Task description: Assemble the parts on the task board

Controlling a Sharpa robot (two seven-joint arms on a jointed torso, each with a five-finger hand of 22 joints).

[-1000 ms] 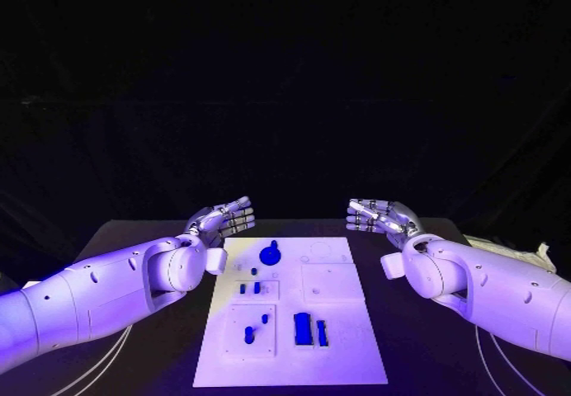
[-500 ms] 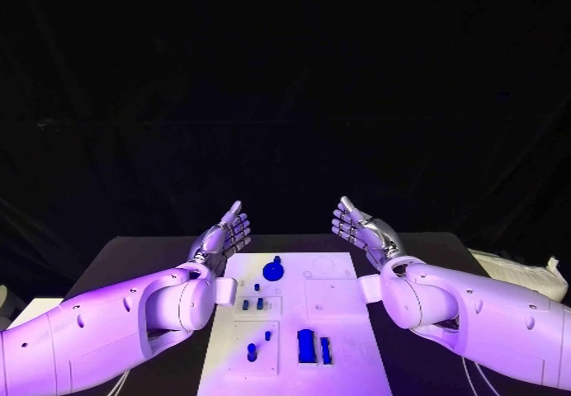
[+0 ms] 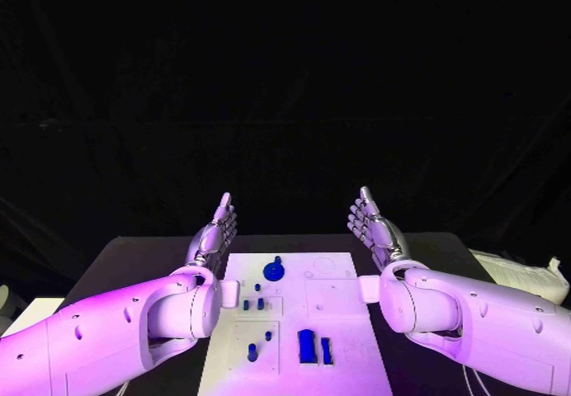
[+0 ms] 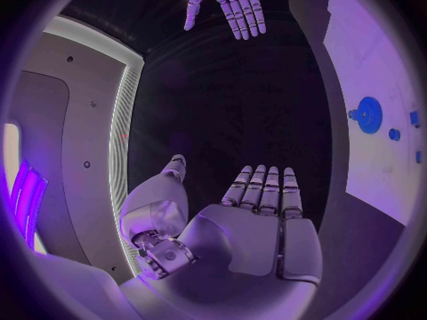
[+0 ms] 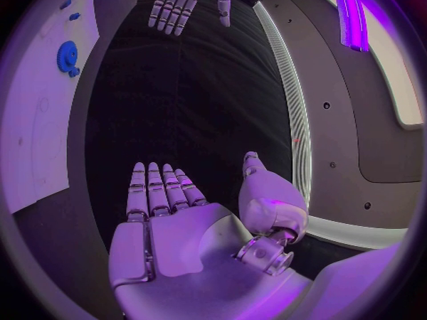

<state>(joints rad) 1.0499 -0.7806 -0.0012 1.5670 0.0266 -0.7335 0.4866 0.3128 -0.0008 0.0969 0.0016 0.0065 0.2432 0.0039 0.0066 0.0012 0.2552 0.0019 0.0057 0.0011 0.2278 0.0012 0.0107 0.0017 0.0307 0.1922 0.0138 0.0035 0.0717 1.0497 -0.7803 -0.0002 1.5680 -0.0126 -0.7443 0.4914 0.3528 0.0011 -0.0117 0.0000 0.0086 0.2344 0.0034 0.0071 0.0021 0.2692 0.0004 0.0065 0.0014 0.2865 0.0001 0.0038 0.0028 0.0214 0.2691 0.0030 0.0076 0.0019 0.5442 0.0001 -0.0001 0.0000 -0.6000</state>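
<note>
Parts (image 3: 307,345) are lying scattered on the task board (image 3: 333,309) mid-worktop, we're seeing left robot hand (image 3: 214,233) and right robot hand (image 3: 376,229) both flat-open, holding nothing, stage unclear.

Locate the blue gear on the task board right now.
In the head view the blue gear sits at the far end of the task board, on its left half, with the smaller blue parts just nearer the robot.
</note>
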